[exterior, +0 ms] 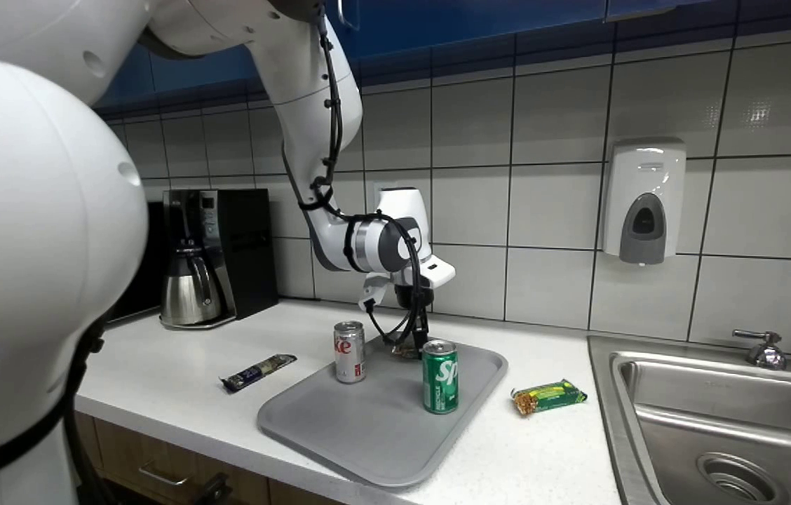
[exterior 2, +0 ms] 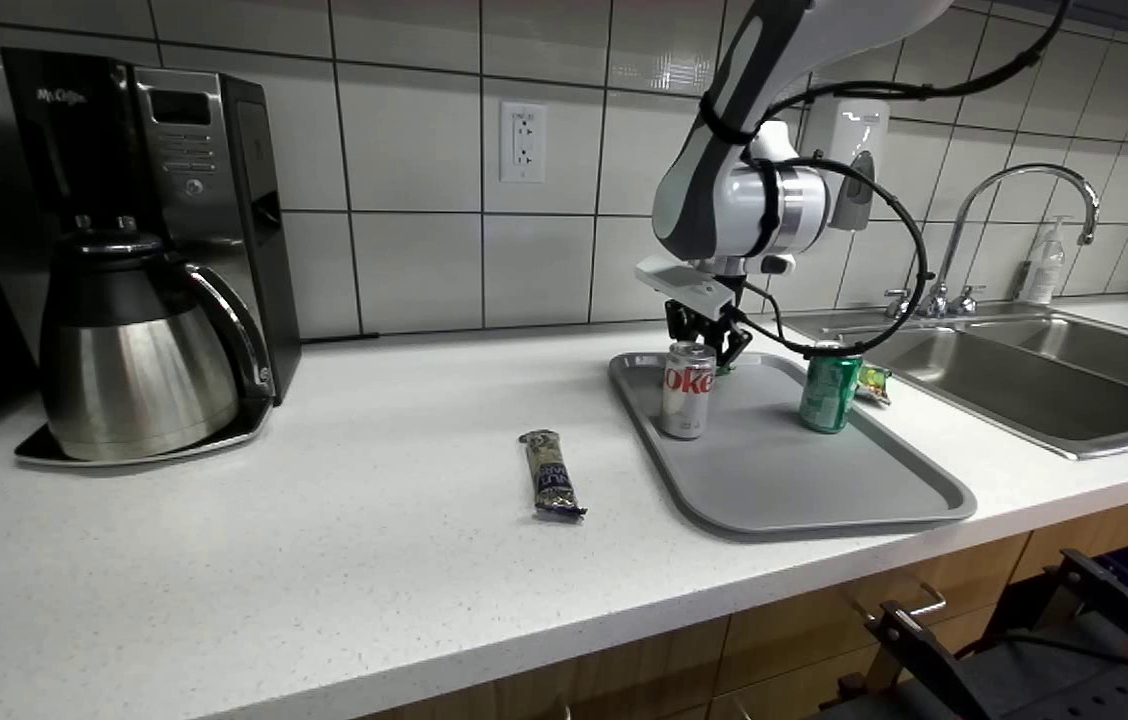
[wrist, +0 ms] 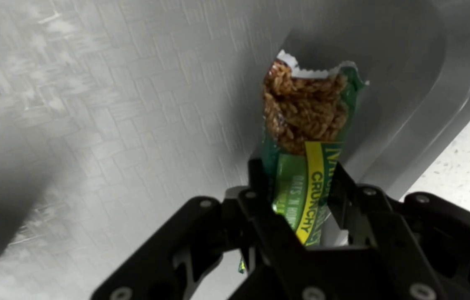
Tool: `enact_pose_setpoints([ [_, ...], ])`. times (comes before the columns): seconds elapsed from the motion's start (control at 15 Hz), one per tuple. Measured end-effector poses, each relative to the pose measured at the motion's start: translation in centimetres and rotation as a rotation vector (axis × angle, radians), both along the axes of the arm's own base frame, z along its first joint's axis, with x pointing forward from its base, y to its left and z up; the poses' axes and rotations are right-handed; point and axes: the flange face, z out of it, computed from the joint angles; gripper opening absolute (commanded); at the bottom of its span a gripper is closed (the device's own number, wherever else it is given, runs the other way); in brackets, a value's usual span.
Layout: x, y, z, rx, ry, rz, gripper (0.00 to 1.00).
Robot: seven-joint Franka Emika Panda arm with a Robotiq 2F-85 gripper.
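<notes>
My gripper (wrist: 297, 173) points down over the far end of a grey tray (exterior: 367, 438). Its fingers press on both sides of a green granola bar (wrist: 301, 118) with a sealed end showing printed brown oats. The bar's lower part is hidden behind the fingers. In an exterior view only a bit of this bar (exterior: 404, 349) shows under the gripper (exterior: 418, 342). A silver Coke can (exterior: 350, 354) and a green Sprite can (exterior: 441, 379) stand upright on the tray. In an exterior view the Coke can (exterior 2: 686, 395) partly hides the gripper (exterior 2: 712, 345).
Another green bar (exterior: 551, 397) lies right of the tray, by the steel sink (exterior: 732, 421). A dark nut bar (exterior 2: 551, 475) lies left of it. A coffee maker (exterior 2: 214, 190) with a steel carafe (exterior 2: 139, 350) stands farther left. A tiled wall (exterior: 557, 203) rises close behind the gripper.
</notes>
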Motion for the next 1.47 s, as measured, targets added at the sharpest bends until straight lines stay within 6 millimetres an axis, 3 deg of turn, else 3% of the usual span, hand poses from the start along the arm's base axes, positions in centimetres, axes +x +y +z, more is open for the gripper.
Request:
enact_pose_setpoints([
  [0.73, 1.0, -0.4, 2.1, 0.005, -0.042, -0.007, 0.14],
  [1.47, 1.6, -4.0, 5.1, 0.01, -0.091, -0.051, 0.14],
])
